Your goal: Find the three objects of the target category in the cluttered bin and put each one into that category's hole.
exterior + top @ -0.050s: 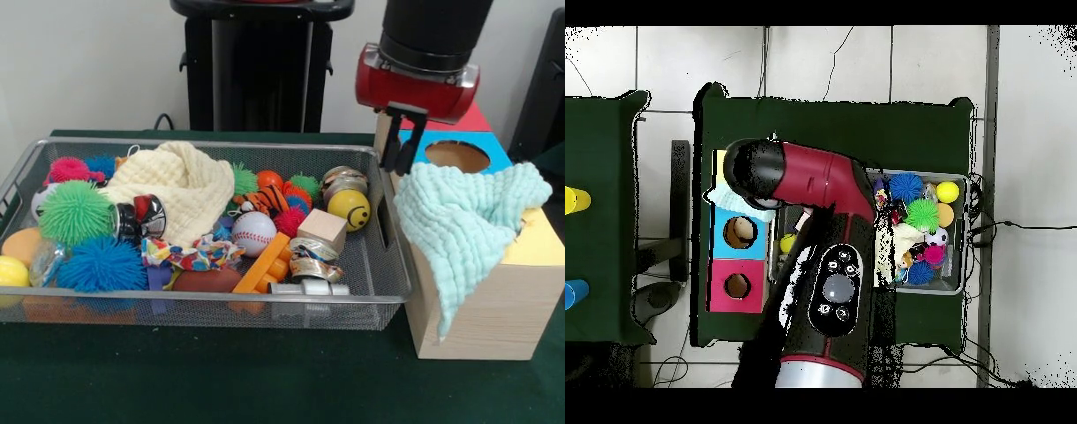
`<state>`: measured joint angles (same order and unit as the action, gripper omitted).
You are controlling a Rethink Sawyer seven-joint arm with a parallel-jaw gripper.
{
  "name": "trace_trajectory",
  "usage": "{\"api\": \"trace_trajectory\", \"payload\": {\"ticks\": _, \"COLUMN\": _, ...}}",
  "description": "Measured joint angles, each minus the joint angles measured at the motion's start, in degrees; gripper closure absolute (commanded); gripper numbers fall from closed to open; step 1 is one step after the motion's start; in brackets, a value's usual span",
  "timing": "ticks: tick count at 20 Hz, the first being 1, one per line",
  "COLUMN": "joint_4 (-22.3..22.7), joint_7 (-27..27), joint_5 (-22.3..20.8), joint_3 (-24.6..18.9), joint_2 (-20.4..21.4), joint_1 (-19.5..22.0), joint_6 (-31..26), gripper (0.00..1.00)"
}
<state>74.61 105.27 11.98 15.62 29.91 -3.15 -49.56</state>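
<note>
A wire mesh bin (388, 287) holds a heap of toys: a green spiky ball (75, 212), a blue spiky ball (101, 263), a baseball (254, 233), a yellow smiley ball (350, 209), a wooden cube (321, 230) and a cream cloth (181, 181). To the bin's right stands a wooden box (494, 309) with a round hole (456, 156) in its blue top. My gripper (399, 166) hangs just left of that hole, over the box's edge, shut with nothing in it. In the overhead view the arm (820, 185) hides the gripper.
A mint cloth (463, 212) is draped over the box's front, covering part of the yellow panel (540, 246). A red panel (472, 119) lies behind the blue one. From above, the blue hole (740, 232) and red hole (737, 286) show left of the bin (955, 285).
</note>
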Motion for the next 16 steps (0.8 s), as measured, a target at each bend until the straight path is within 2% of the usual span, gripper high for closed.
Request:
{"api": "trace_trajectory", "payload": {"ticks": 9, "joint_4": 3.5, "joint_7": 0.0, "joint_5": -0.2, "joint_3": 0.0, "joint_2": 0.0, "joint_1": 2.2, "joint_6": 1.9, "gripper": 1.00}}
{"api": "trace_trajectory", "payload": {"ticks": 16, "joint_4": 4.2, "joint_7": 0.0, "joint_5": -0.4, "joint_3": -0.1, "joint_2": 0.0, "joint_1": 2.3, "joint_6": 2.9, "gripper": 1.00}}
